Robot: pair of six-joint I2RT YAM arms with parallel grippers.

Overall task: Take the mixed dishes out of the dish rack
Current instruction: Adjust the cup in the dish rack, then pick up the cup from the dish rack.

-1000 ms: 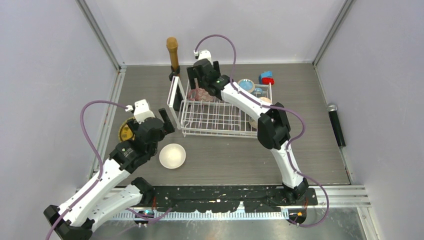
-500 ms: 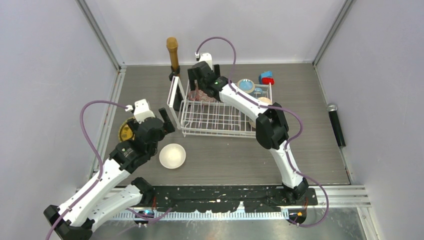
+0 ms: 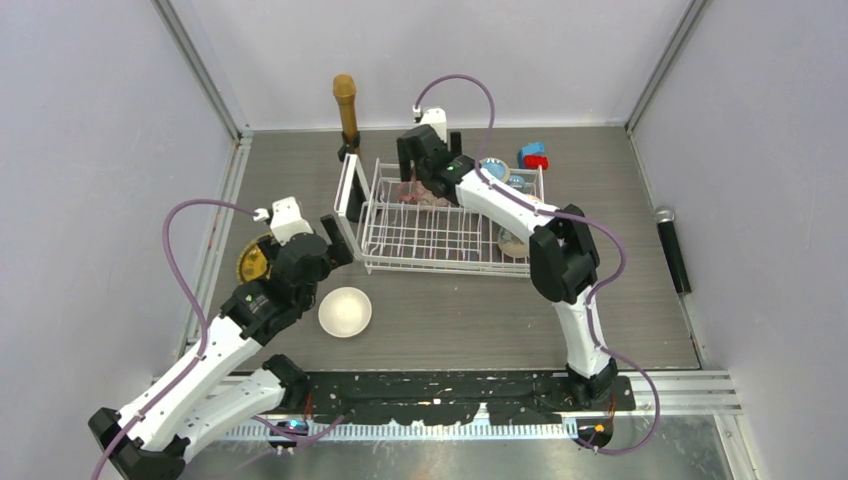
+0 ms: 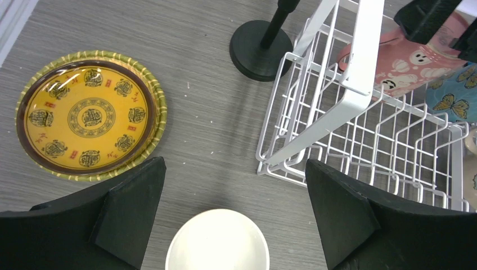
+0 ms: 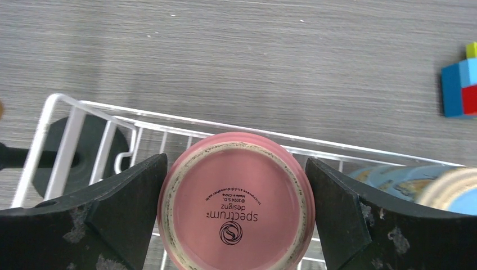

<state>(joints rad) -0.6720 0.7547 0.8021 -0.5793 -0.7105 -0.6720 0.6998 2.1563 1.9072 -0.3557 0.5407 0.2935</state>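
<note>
The white wire dish rack (image 3: 430, 235) stands mid-table. A pink mug (image 5: 236, 208) sits upside down in its far left corner, with a blue butterfly mug (image 5: 405, 177) beside it. My right gripper (image 5: 236, 163) is open, one finger on each side of the pink mug's base; in the top view it (image 3: 430, 165) hangs over the rack's far side. A golden plate (image 4: 90, 115) and a small white bowl (image 4: 216, 242) lie on the table left of the rack. My left gripper (image 4: 234, 169) is open and empty above the bowl's far edge. A cream dish (image 3: 513, 240) is partly hidden by the right arm.
A brown microphone-shaped stick (image 3: 345, 105) on a black round base (image 4: 261, 42) stands by the rack's far left corner. A blue-and-red block (image 3: 533, 155) lies behind the rack. A black stick (image 3: 672, 245) lies at the far right.
My right gripper has moved right and slightly nearer along the rack's far side, over the pink mug. The left arm has barely moved.
</note>
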